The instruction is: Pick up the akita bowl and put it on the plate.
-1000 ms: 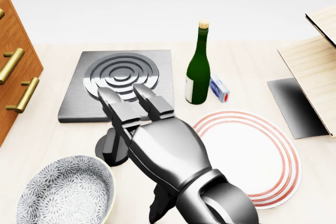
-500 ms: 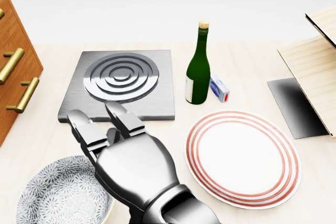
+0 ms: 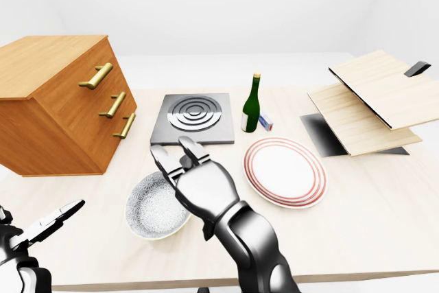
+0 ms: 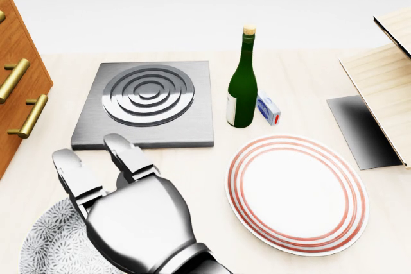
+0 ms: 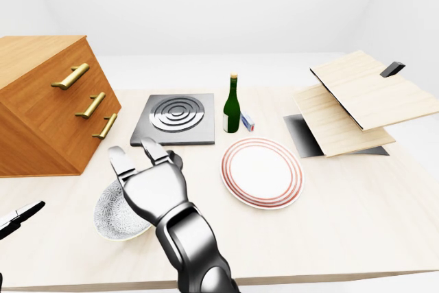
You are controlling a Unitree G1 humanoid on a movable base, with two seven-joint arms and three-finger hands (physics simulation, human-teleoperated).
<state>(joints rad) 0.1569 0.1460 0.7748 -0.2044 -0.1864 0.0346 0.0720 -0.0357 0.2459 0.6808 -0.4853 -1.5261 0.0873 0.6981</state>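
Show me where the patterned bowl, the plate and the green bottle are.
patterned bowl (image 3: 146,208), left-eye view, on its speckled inside
plate (image 4: 297,194), head view, on its bare white centre
green bottle (image 4: 243,85), head view, on its glass body

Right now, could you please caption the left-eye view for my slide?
Open right robot hand hovers over the bowl, beside the bare plate.

Clear lane here: bare desk (image 4: 212,165) runs from the bowl (image 4: 48,248) toward 3 o'clock, straight to the plate (image 4: 297,190). The right hand (image 4: 128,213) covers the bowl's right side. Bottle (image 4: 242,88) and small box (image 4: 268,108) crowd the plate's 11 o'clock. Hob (image 4: 148,104) sits at the bowl's 1 o'clock, drawer chest (image 3: 55,101) at its 10, and tilted boards (image 3: 370,97) at the plate's 2.
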